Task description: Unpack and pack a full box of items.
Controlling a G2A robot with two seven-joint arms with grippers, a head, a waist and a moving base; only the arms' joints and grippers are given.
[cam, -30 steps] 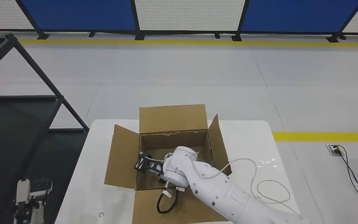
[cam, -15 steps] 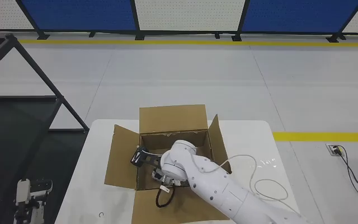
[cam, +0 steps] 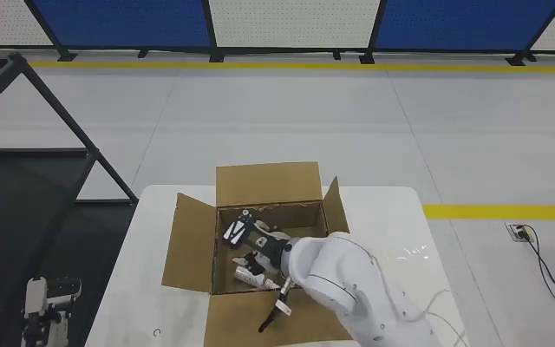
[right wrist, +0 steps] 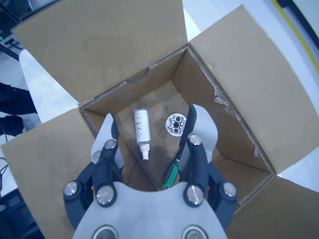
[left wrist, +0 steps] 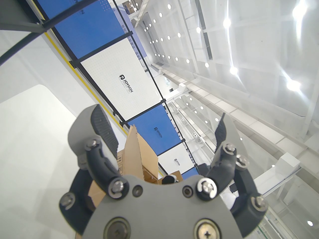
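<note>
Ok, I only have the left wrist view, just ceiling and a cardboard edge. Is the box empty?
Observer: No, a spray bottle lies flat on the floor of the box.
Operator: What's beside it?
Observer: A round metal disc, lying flat, not touching the bottle.
Operator: And the right gripper?
Observer: The right gripper hangs over the open box, open and empty.
</note>
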